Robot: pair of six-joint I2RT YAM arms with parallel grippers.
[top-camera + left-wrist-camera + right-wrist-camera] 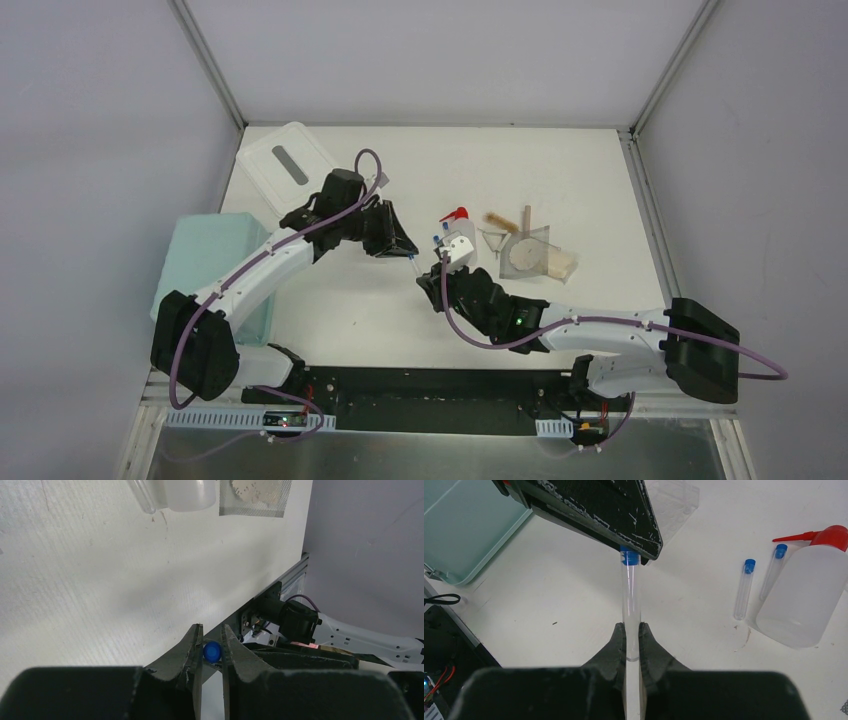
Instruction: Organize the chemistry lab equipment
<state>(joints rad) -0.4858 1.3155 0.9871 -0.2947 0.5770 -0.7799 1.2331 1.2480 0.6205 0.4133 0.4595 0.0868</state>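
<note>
Right gripper pinches the clear tube at its base, near the squeeze bottle. Left gripper clamps the blue cap. Recommendation: keep both grips aligned and release one end only once the other is firm.

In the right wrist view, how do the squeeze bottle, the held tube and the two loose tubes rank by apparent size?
1. squeeze bottle.
2. held tube, though nearness to the camera enlarges it.
3. left loose tube and right loose tube: alike, so not ranked.
</note>
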